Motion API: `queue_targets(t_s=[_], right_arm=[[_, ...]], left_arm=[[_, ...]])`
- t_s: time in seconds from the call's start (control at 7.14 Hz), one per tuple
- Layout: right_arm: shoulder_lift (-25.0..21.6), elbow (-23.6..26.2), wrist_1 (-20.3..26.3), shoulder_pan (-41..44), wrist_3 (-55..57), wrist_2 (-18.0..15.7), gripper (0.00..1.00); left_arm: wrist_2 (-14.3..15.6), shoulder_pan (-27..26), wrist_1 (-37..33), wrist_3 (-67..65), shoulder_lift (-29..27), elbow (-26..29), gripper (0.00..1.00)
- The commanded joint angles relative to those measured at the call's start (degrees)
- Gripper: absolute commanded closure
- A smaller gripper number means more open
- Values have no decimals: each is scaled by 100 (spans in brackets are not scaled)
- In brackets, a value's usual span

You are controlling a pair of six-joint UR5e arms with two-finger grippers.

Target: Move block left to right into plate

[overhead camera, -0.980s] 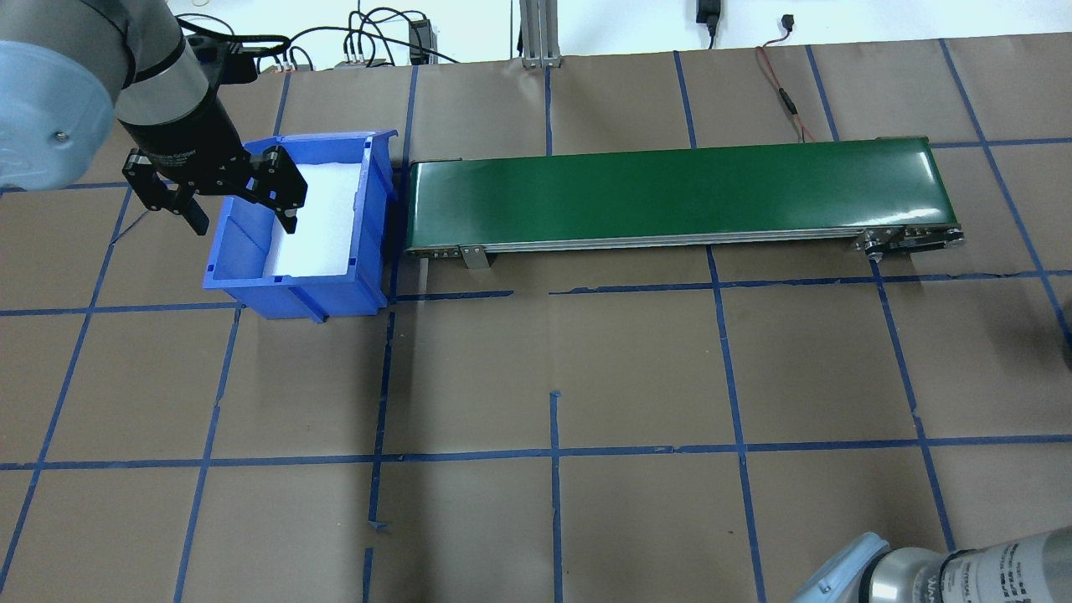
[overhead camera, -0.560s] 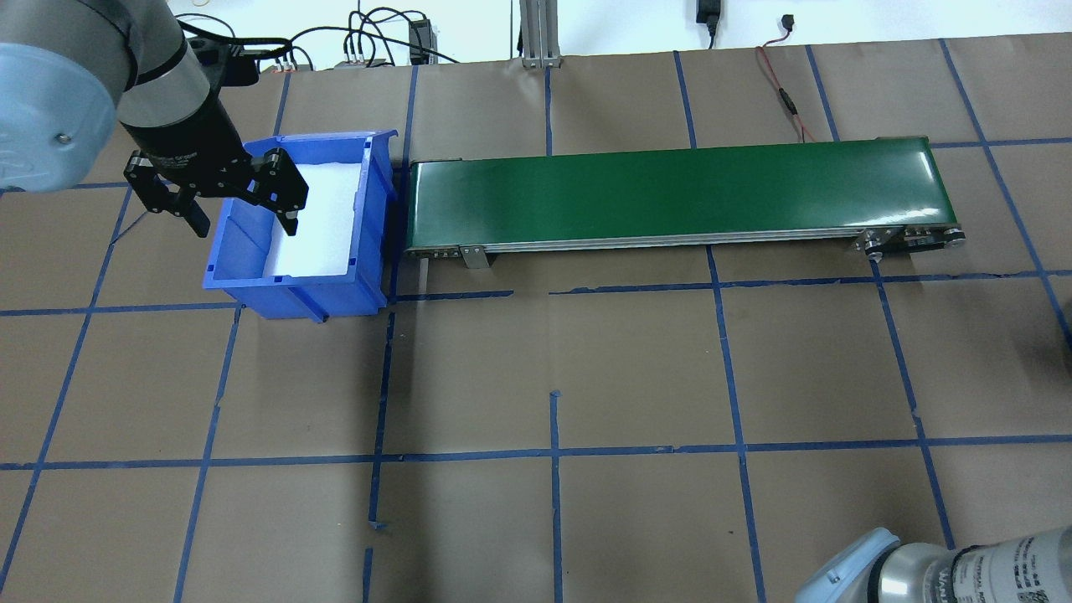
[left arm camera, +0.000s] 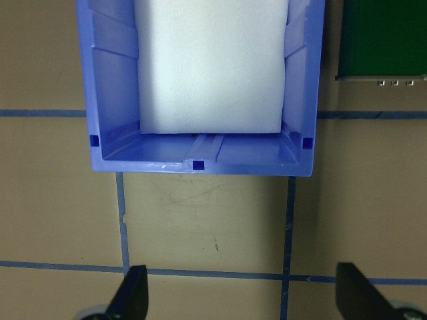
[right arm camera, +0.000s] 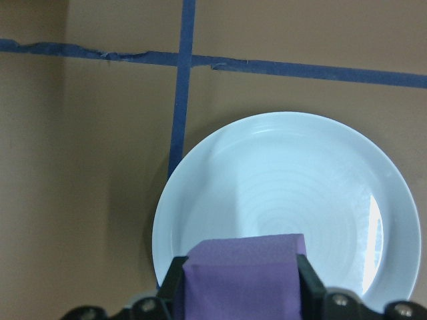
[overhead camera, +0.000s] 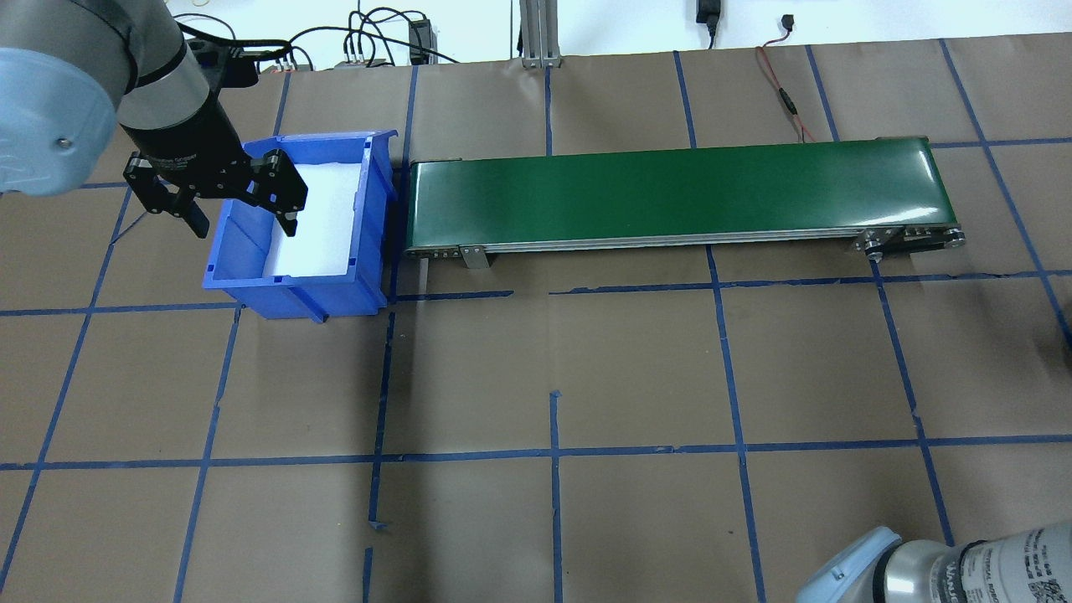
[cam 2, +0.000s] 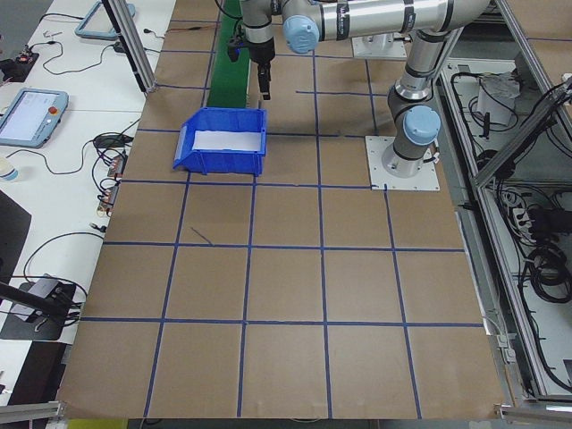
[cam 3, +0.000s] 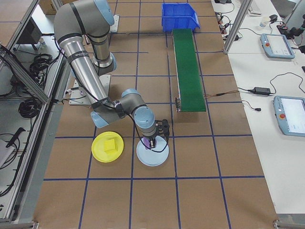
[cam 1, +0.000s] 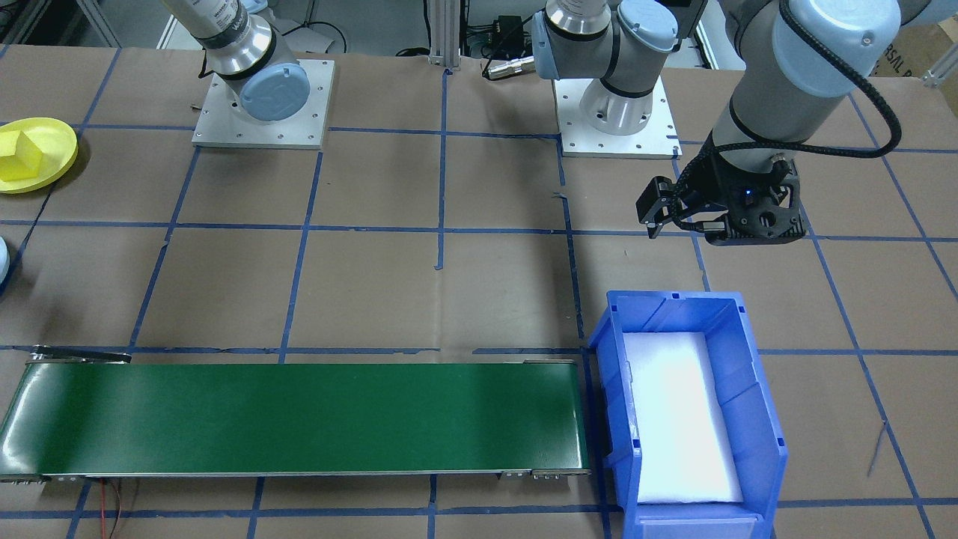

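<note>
Two arms shared a table covered in brown paper (overhead camera: 636, 368) gridded with blue tape. A long green conveyor belt (overhead camera: 678, 194) lay along the far side in the overhead view. At its left end, just beside it, stood a blue plastic bin (overhead camera: 303, 224) with a white foam pad (left arm camera: 212, 63) on its floor; nothing else showed inside.

The left gripper (overhead camera: 243, 205) hovered above the bin's near-left edge, jaws spread apart with nothing between them. In its wrist view, both black fingertips (left arm camera: 133, 293) stood wide at the bottom corners over bare paper, with the bin ahead.

At the table's right end, in the right side view, lay two plates just beside each other. The round, shallow, yellow plastic plate (cam 3: 107, 146) lay on the robot's side and held a yellow block (cam 3: 111, 144). The round, pale blue plate (cam 3: 152, 152) lay beside it.

The right gripper (cam 3: 152, 143) hung over the pale blue plate, fingers clamped on a purple block (right arm camera: 243, 277). The wrist view showed the block gripped on both sides, above the plate's near rim. I could not tell whether the block touched the plate.
</note>
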Motion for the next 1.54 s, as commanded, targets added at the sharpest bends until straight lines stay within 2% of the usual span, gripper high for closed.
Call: queue_targets(t_s=[0.0,0.14,0.28,0.7,0.84,0.98,1.12,1.26,1.4], right_arm=[[-5,-3,-40,0,8,-5,35],[-14,-12,-40,0,43,-5,9],[-57,-3,-31,26,217,-14,2],[-110,-38,-22,184,737,-40,0],[-293,-30,47,384,1207,-41,0],[-652,-30,117,978,1873,-154,0],[-934,-56,292,1480,2228,-738,0],[-1154,-117,529,2085,2510,-1309,0],[-1374,-205,740,2631,2817,-1646,0]], left_arm=[[0,3,0,3,0,0,0],[0,-6,18,3,0,18,0],[-87,-15,270,-136,-26,61,0],[-132,-41,334,-155,-17,132,0],[-141,-50,334,-155,-35,132,0],[-262,-59,343,-164,-52,132,0],[-420,-59,430,-181,-44,149,0],[-422,-67,431,-182,-44,150,0],[-422,-76,431,-182,-35,150,0]])
